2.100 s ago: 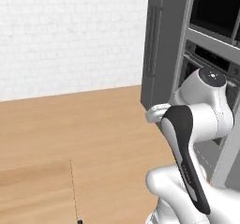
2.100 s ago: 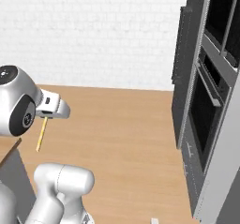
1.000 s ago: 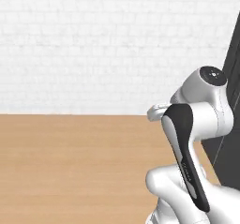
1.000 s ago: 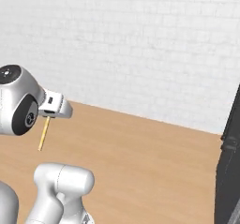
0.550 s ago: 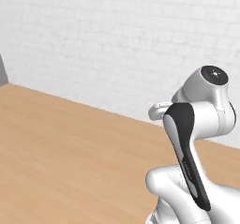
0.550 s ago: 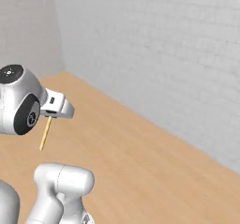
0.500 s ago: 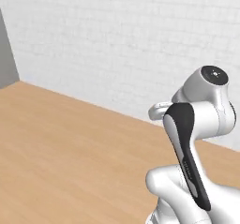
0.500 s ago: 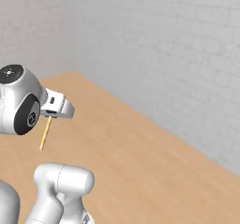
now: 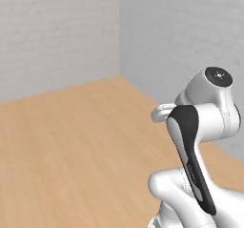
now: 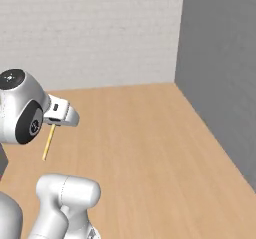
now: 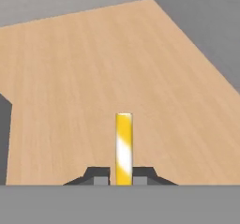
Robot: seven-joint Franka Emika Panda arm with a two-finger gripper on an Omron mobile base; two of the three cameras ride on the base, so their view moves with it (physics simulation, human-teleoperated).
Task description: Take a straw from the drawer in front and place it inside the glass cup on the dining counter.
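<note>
Between the finger tips (image 11: pixel 96 176) stood the straw (image 11: pixel 123 149), a thin, straight, smooth yellow tube with a pale glint along it. It was judged light, fairly stiff but crushable, and apt to slip or pivot if pinched loosely; a hold near one end, as seen, suited lowering the free end first. Around the straw, the gripper (image 10: pixel 55 125) was closed on its upper end, the rest hanging below. Beneath the straw lay a matt, light wood-grain floor (image 10: pixel 150 153); beyond it, a white brick wall (image 10: pixel 90 33) met a flat grey wall (image 10: pixel 220 58).
</note>
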